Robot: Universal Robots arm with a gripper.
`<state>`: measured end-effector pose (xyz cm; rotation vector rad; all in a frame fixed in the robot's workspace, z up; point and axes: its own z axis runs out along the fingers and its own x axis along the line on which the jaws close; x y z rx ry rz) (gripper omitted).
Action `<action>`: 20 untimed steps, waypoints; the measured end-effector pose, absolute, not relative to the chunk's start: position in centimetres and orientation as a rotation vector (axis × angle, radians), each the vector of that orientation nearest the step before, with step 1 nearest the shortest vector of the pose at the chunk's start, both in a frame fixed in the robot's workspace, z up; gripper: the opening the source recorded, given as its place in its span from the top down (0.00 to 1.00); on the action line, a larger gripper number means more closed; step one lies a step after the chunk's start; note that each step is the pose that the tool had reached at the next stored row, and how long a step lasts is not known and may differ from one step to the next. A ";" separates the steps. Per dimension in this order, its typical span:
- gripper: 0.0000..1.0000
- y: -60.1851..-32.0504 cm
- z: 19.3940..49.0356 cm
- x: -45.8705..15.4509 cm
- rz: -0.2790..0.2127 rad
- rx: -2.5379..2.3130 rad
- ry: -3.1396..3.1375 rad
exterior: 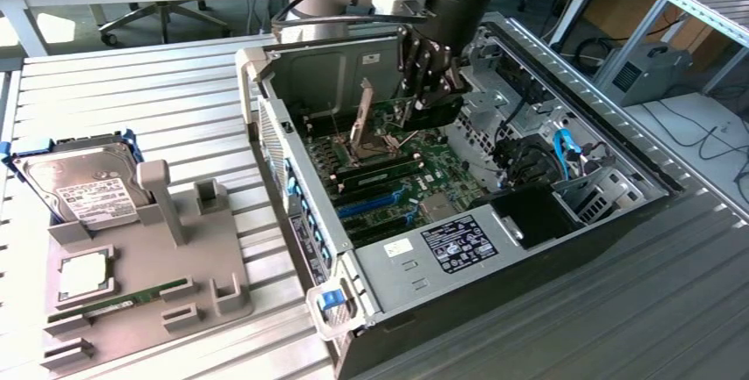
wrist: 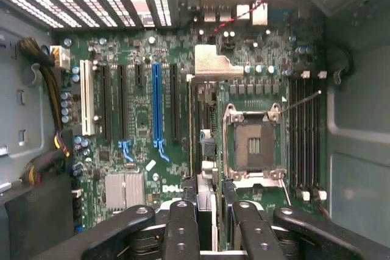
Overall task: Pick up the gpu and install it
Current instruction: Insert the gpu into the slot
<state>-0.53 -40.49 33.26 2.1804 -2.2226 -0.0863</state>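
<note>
1. The end effector (exterior: pixel 429 90) reaches down into the open computer case (exterior: pixel 307 90), its fingers (wrist: pixel 181 235) closed on the card (wrist: pixel 206 150).
2. The card stands edge-on over the motherboard (wrist: pixel 140 120), beside the processor socket (wrist: pixel 253 144).
3. A hard drive (exterior: pixel 80 182) sits in a grey holder (exterior: pixel 146 257) at the bench's (exterior: pixel 129 90) edge.

We see a green motherboard (wrist: pixel 146 120) carrying black expansion slots, one white slot (wrist: pixel 87 98) and one long blue slot (wrist: pixel 157 105). The end effector (wrist: pixel 210 229) is black, gripping a dark gpu (wrist: pixel 204 144). The computer case (exterior: pixel 404 261) is grey with blue latches. The hard drive (exterior: pixel 80 189) is silver with a white label. The counter (exterior: pixel 140 99) is pale, ribbed metal.
</note>
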 end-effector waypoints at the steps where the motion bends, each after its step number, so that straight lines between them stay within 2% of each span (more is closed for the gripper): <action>1: 0.73 -40.5 33.3 -0.5 -0.086 2.180 -2.223; 20: 0.73 -41.0 32.9 -1.4 -0.086 2.180 -2.223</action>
